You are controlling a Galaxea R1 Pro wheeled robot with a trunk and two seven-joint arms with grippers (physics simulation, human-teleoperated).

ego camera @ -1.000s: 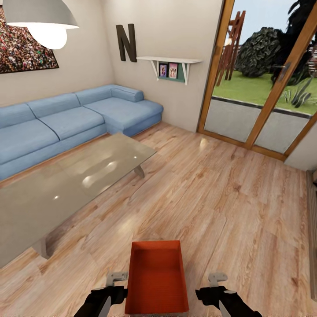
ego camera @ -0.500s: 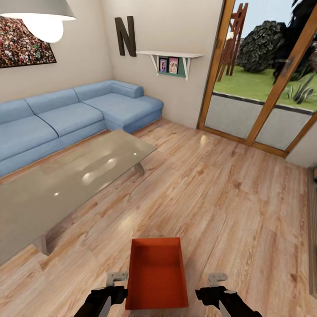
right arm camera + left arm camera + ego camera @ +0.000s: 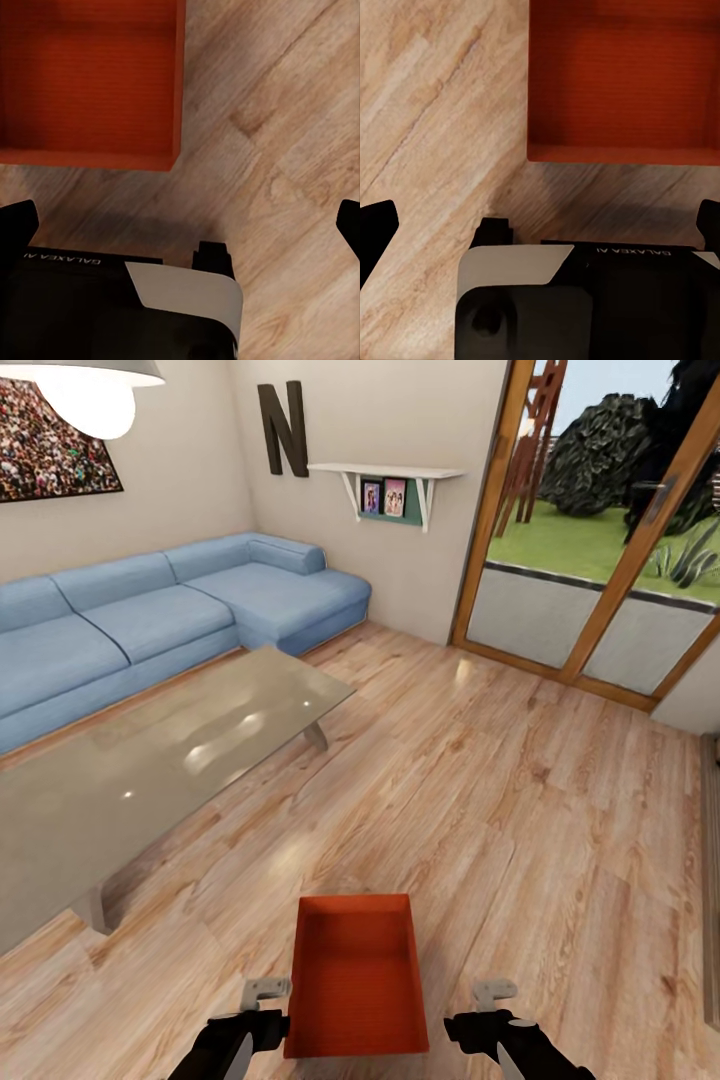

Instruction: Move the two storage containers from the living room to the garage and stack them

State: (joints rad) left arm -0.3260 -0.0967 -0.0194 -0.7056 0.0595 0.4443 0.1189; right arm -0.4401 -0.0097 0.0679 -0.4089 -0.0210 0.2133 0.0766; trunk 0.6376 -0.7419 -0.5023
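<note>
Head view looks down over a storage container (image 3: 356,980), red-orange and open-topped, sitting low in the middle of the picture between the two arms. It is over the light wood plank flooring (image 3: 520,810) of the living room. The left gripper (image 3: 262,992) is just beside the bin's left wall and the right gripper (image 3: 493,992) stands a little apart from its right wall; whether either one touches the bin is hard to tell from this angle.

Left wrist view shows the left gripper (image 3: 540,221) with its two dark fingertips far apart at opposite edges of the picture, spread wide, nothing between them but planks and one end wall of the bin (image 3: 622,82). Right wrist view shows the same for the right gripper (image 3: 180,221): fingers wide apart, holding nothing, with a corner of the bin (image 3: 90,82) ahead.

Farther off are a blue sectional sofa (image 3: 170,620), a grey low table (image 3: 150,770), a black letter N (image 3: 283,430), a crowd photo (image 3: 50,445) and glazed doors (image 3: 590,530) with wooden frames.
</note>
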